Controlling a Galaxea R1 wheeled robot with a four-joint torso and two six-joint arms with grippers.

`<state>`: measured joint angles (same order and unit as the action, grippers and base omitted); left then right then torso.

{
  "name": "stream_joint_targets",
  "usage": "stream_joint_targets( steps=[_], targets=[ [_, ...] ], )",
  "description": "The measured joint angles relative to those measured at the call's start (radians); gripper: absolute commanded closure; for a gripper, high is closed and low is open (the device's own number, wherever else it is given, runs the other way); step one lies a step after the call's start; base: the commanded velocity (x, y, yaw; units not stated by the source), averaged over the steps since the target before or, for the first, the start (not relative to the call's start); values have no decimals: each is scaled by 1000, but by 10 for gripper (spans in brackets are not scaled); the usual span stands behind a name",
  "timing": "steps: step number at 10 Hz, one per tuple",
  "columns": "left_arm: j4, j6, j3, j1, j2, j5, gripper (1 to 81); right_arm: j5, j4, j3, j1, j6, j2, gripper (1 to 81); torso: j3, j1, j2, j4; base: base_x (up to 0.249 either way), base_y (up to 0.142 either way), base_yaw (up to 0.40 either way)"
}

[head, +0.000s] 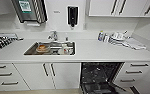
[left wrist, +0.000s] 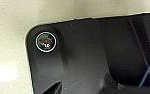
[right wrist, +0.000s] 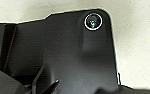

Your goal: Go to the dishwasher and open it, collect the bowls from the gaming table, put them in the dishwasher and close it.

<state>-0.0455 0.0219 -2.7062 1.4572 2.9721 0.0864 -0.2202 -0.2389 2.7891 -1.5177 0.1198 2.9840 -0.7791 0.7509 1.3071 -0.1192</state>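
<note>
the dishwasher [head: 99, 77] stands open under the white counter [head: 103, 52], right of the sink [head: 49, 48] — its cavity is dark and the door [head: 101, 88] is dropped forward toward the robot, running off the lower edge of the head view. white drawers [head: 134, 72] flank it on the right and cabinet doors [head: 57, 75] on the left. the sink holds some dishes, and a clutter of bottles and cloths sits on the counter toward the right corner. no blue bowls and no gaming table appear here, so by my reading the opening step is done and the collecting is not yet begun. both wrist views look past the robot's own dark plate onto pale speckled floor, and whether either pincer is open or closed i cannot tell. the risk i see is the lowered door itself — it juts into the space in front of the base, low and close, so a turn or a drive made too near could clip it with the base or an arm and strain the hinge. leaving it open also means it must be found in the same place later, with loaded hands.
</note>
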Motion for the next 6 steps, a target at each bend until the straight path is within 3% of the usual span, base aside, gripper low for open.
stream_joint_targets(
  steps=[6],
  targets=[
    [0, -3, -18, 0, -2, 1, 10, 1, -6, 18, -6, -1, 47, 10, 0, -142, -221, 0, 0, 0, 0]
  ],
)
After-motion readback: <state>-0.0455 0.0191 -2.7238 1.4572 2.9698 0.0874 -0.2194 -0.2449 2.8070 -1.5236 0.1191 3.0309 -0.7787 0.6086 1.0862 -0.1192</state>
